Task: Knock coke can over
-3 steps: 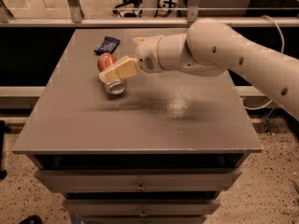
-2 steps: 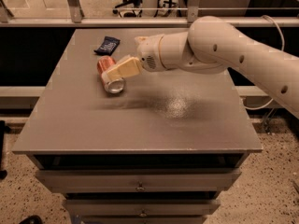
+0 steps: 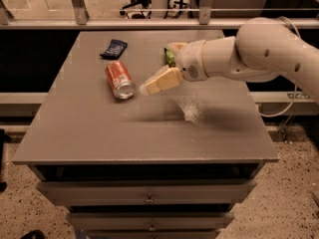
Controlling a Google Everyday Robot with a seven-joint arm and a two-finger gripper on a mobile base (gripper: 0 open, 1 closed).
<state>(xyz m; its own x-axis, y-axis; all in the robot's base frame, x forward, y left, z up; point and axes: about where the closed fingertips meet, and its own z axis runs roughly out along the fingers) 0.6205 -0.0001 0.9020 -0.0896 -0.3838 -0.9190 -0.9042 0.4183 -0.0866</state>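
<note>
Dim room, speckled floor [image 3: 294, 183], metal railing [image 3: 149, 23] across the back, and out front a grey table [image 3: 99, 133] over a stack of drawers [image 3: 149, 199]. And there on the tabletop, down on its side: the coke can [image 3: 119, 79]! Red body flat against the grey, silver end turned toward the near edge and a touch rightward, other end aimed back at the railing. Not upright, no doubt about that.

Just right of the can, off its silver end: the gripper [image 3: 152, 86], cream-coloured, wedge-shaped, tip pointed down and toward the can. Very nearly at the can's rim; touching or not, too close to call. Nothing held in it. Spread or pressed together? Spread wide.

Behind the gripper, further right of the can: the thick white arm [image 3: 259, 49], reaching in from the right edge, hovering above the tabletop, soft shadow [image 3: 149, 116] on the grey just nearer than the can.

Beyond the can, toward the railing and slightly left: a small dark blue wrapper [image 3: 113, 49], flat on the table, apart from the can. Right of the can and a little further back: a green bag [image 3: 170, 58], mostly hidden behind the wrist, only a strip peeking out. Right of the can again, past the gripper and nearer the front edge: a pale scuffed patch [image 3: 192, 111] on the surface.
</note>
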